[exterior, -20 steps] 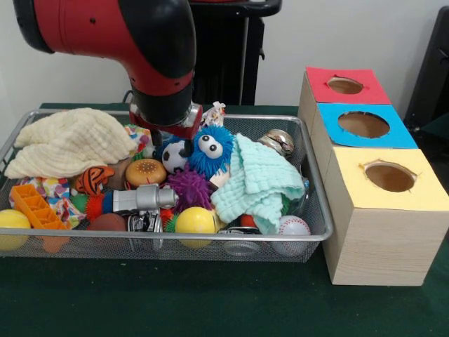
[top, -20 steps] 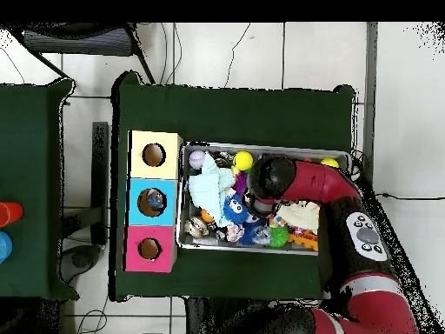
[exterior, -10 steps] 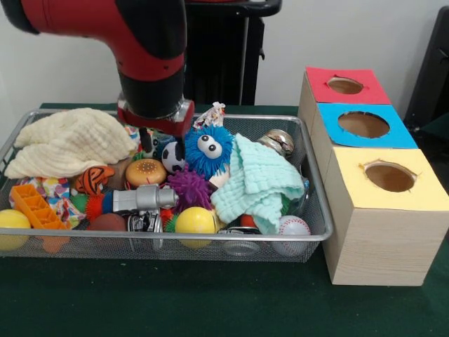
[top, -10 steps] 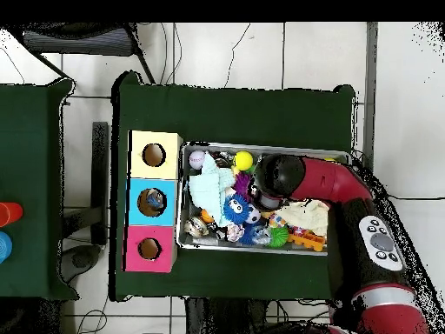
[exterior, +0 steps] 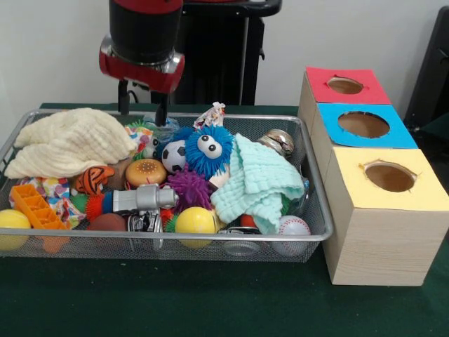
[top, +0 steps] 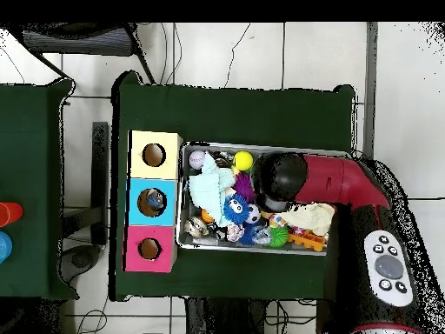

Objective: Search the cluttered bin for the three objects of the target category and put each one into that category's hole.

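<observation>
Front view first: the tool (exterior: 142, 109) hangs from the red and black arm above the left-middle part of the bin (exterior: 210, 239), its two dark fingers (exterior: 161, 110) spread apart with nothing between them. Their tips sit well above the toys. A crinkled clear plastic piece (exterior: 165, 128) shows right under the tool in this view, at the far side of the pile, though its outline is hard to make out. The bin fills the left and middle of the green tabletop (exterior: 175, 298), packed with a blue fuzzy toy (exterior: 210, 148) with eyes, a mint cloth (exterior: 259, 181), a soccer ball (exterior: 173, 156), a purple spiky ball (exterior: 189, 187), yellow balls and a baseball (exterior: 292, 227). At the tabletop's right edge stands a row of pale wooden boxes; the red-topped one is farthest back, and the hole (exterior: 345, 86) in it is open and apart from the bin.

Overhead view: the arm covers the bin's right half, so the tool itself is hidden under the black wrist. The hole (top: 149, 249) in the red top lies at the lower left of the tabletop, beside the bin's (top: 252, 250) left end.
</observation>
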Motion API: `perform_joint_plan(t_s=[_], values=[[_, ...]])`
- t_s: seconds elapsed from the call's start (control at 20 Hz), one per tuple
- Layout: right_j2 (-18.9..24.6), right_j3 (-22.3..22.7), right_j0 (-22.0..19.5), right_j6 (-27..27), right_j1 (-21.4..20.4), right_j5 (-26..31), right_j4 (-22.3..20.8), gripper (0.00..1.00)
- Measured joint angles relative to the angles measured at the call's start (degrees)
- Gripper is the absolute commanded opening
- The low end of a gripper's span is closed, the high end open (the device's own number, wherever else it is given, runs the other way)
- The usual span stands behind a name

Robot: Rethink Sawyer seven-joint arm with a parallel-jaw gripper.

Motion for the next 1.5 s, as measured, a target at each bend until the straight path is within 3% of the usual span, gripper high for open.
perform_joint_plan(t_s=[0.3, 0.65, 1.0, 1.25, 1.5], values=[[-5.2, 1.7, 4.4, 1.1, -2.4, 0.2, 2.6, 1.00], [-10.3, 7.3, 7.1, 8.0, -1.9, -1.7, 9.1, 1.00], [-15.2, 12.5, 7.2, 18.0, 3.3, -14.7, 11.8, 1.00], [-18.3, 12.5, 7.2, 21.2, 8.0, -21.1, 11.8, 1.00], [-20.5, 12.4, 7.4, 22.1, 11.4, -23.0, 11.9, 1.00]])
